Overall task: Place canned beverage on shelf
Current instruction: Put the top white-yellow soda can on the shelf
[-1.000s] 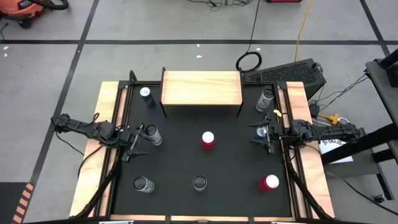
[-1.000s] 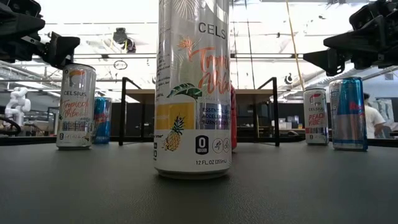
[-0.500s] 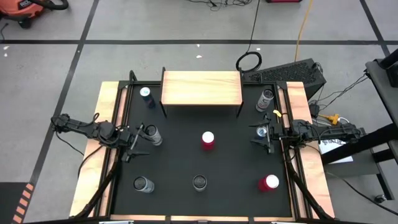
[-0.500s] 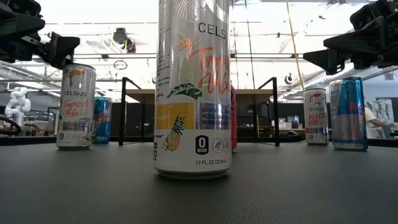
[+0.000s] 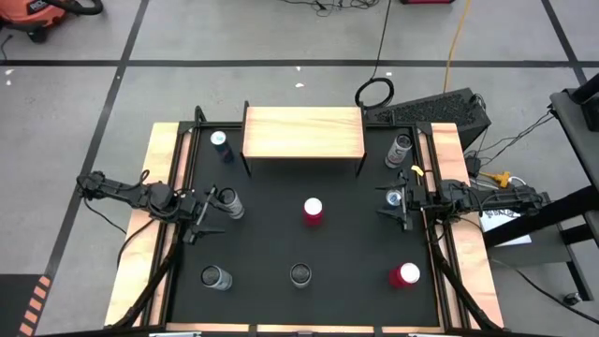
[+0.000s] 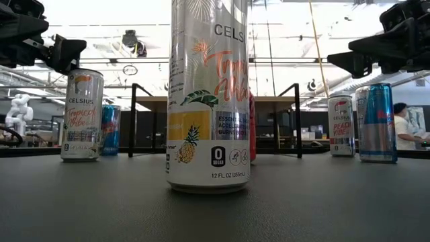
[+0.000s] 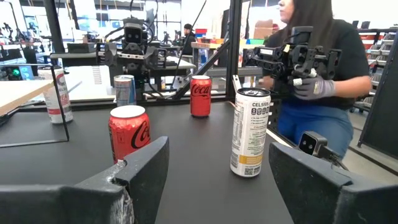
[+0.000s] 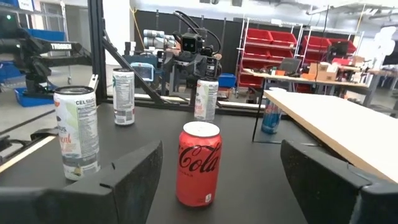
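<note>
Both arms sit at opposite edges of the mat (image 5: 281,239), a posture consistent with waiting before a pick. No can is held and the shelf (image 5: 302,133) carries none, so the task appears not yet begun.

The left gripper (image 5: 208,217) has its fingers spread wide with nothing between them. A silver can (image 5: 231,203) stands just beside its fingertips, toward the shelf. Straight ahead of it, well apart, stands the red can (image 7: 129,134).

The right gripper (image 5: 393,208) is likewise wide and empty. A blue can (image 5: 394,198) stands just beside its tips. The same red can (image 8: 198,163) stands ahead of it, at mid-mat.

The red can is therefore between the two grippers and reachable by either. It is the can nearest the middle of the shelf's front edge, hence a likely candidate.

All cans stand upright: long axis vertical, lids up. This orientation suits a side grasp on the wall and upright placement on the board.

The shelf lies beyond the red can, to the left gripper's left and the right gripper's right.
</note>
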{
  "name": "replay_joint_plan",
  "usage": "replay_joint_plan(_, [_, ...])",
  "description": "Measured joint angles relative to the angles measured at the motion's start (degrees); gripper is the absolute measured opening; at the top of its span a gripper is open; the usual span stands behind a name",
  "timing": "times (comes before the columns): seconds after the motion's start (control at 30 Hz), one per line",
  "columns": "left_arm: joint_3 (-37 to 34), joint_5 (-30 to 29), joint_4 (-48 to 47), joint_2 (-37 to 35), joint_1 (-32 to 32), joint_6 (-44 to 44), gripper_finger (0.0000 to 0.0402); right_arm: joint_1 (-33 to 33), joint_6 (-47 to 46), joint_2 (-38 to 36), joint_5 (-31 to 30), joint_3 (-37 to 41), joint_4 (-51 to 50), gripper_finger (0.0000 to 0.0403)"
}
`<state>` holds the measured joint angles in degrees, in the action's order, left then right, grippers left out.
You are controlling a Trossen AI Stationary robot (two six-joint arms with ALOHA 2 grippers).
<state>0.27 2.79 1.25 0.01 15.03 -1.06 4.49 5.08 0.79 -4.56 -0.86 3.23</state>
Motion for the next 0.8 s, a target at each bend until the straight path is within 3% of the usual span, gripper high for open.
replay_joint_plan(0.8, [0.0,0.0,0.0,0.0,0.0,0.0,0.0279,0.0,-2.9,0.0,0.1,0.0,-0.1,0.0308])
